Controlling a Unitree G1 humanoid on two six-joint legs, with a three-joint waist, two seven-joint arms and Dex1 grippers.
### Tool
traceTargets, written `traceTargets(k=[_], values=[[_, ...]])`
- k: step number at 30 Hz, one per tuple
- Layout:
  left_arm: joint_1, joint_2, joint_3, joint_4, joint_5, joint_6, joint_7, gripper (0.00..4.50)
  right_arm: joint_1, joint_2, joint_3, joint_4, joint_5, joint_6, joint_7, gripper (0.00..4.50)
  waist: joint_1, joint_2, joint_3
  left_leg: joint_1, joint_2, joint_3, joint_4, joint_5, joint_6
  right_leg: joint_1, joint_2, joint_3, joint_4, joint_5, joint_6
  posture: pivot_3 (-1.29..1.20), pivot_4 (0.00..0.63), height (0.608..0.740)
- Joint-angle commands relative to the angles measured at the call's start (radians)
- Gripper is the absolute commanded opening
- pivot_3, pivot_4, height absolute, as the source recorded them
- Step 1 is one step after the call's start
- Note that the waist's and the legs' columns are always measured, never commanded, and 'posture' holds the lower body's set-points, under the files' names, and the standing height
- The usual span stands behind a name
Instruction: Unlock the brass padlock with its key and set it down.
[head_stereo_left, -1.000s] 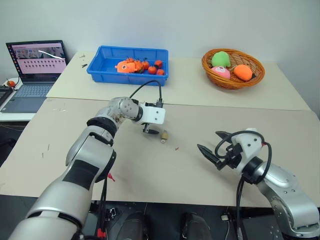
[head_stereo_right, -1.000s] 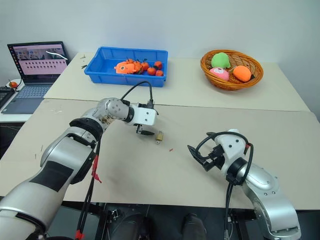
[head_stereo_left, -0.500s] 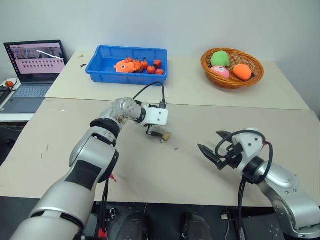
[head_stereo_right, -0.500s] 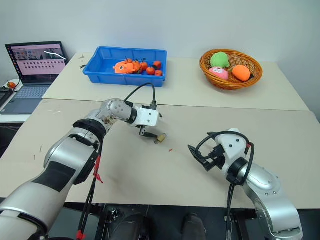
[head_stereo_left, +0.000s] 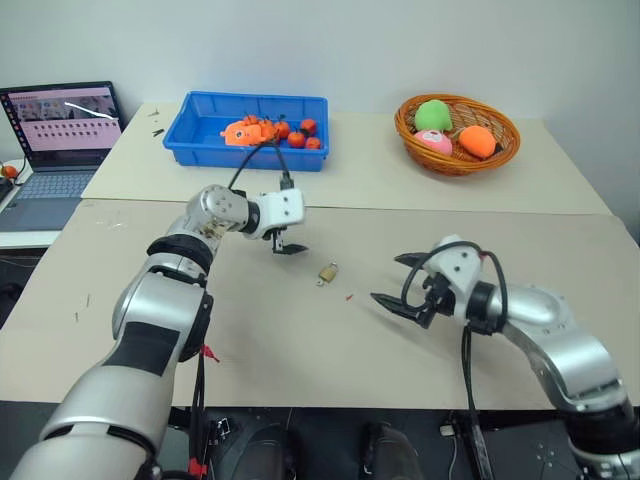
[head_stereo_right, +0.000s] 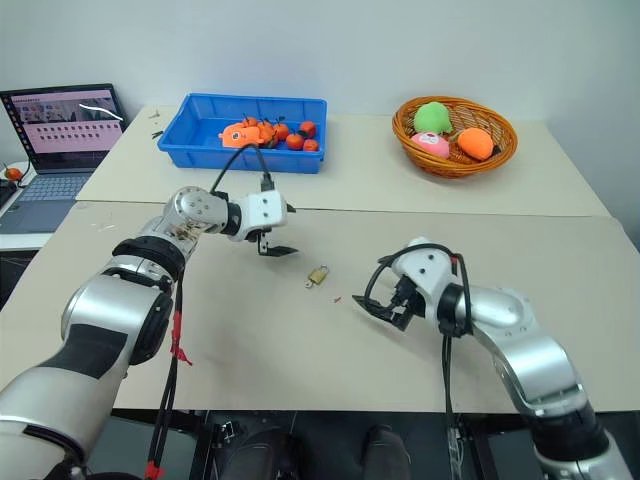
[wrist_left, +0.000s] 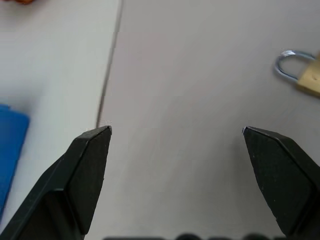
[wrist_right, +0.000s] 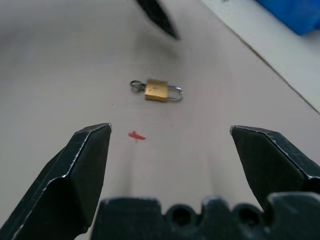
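Matte beige bench (head_stereo_left: 300, 340) runs under both arms, its top smooth and bare but for a few small things; a seam splits it from a paler bench behind. Nearest, the right tool (head_stereo_left: 397, 283) hangs just above the surface on a bent silver arm, pointing across toward the robot's left, its two black wedge-shaped fingers spread wide and holding nothing. A tiny red speck (wrist_right: 135, 135) lies just ahead of it. Past that sits the brass padlock (wrist_right: 157, 90) — a small blocky yellow-gold body lying flat on the bench between the two tools, thin silver shackle curving out one end. At its other end a small silvery ring shows; whether that is the key in the lock is too small to make out. The left tool (head_stereo_left: 286, 247) hovers near the padlock but apart from it, angled down toward the robot's right, black fingers wide apart and empty. Farther back stand a blue plastic bin (head_stereo_left: 200, 125) of orange toys, blurred together, a woven wicker basket (head_stereo_left: 455, 160) of soft round toys, and — cut off by the frame's left edge — a laptop (head_stereo_left: 60, 130).
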Motion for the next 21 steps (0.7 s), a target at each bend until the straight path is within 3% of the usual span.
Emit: traceTargets(k=[1,4,6,9,12,16,21], values=[[0.049,0.000,0.121,-0.067,-0.159,0.103,-0.094,4.46,-0.105,-0.075,0.062,0.167,-0.060,-0.159,0.221,4.50,-0.002,0.000,0.000,0.000,-0.001,0.000,0.000,0.000,0.000,0.000,-0.001,0.000,0.000,0.000,0.001,0.00,0.150,0.692],[0.174,-0.015,0.173,-0.239,-0.274,0.264,-0.178,4.46,-0.204,-0.088,0.123,0.302,-0.114,-0.279,0.358,4.50,-0.006,0.000,0.000,0.000,-0.001,0.000,0.000,0.000,0.000,0.000,0.000,-0.001,0.000,-0.001,0.001,0.00,0.150,0.692],[0.379,-0.026,0.173,-0.573,-0.369,0.461,-0.206,4.46,-0.277,-0.073,0.185,0.406,-0.185,-0.404,0.433,4.50,-0.023,0.001,0.000,0.001,-0.001,0.001,-0.001,0.000,-0.001,0.000,-0.001,0.000,0.000,-0.001,0.001,0.00,0.150,0.692],[0.649,-0.034,0.160,-1.052,-0.466,0.743,-0.122,4.46,-0.357,-0.009,0.244,0.524,-0.255,-0.549,0.465,4.50,-0.039,0.001,0.001,0.001,0.000,0.000,-0.001,0.000,-0.001,0.001,0.000,0.001,-0.001,-0.001,0.001,0.00,0.150,0.692],[0.876,-0.034,0.165,-1.415,-0.533,0.939,-0.013,4.46,-0.441,0.062,0.301,0.668,-0.403,-0.819,0.383,4.50,-0.047,0.002,0.002,0.002,0.001,0.000,-0.001,0.001,-0.003,0.001,0.001,0.000,0.000,-0.001,0.001,0.00,0.150,0.692],[1.021,0.001,0.210,-1.648,-0.595,1.063,0.081,4.46,-0.490,0.116,0.286,0.747,-0.383,-0.976,0.405,4.50,-0.027,0.006,0.004,0.007,0.002,0.000,-0.001,0.003,-0.006,0.004,0.000,0.001,-0.002,-0.001,0.000,0.00,0.150,0.692],[1.112,0.079,0.236,-1.741,-0.626,1.088,0.119,4.46,-0.556,0.156,0.284,0.815,-0.368,-1.101,0.437,4.50,-0.018,0.009,0.006,0.017,0.002,-0.001,-0.001,0.003,-0.007,0.012,0.000,0.002,-0.002,-0.002,-0.002,0.00,0.150,0.692]])
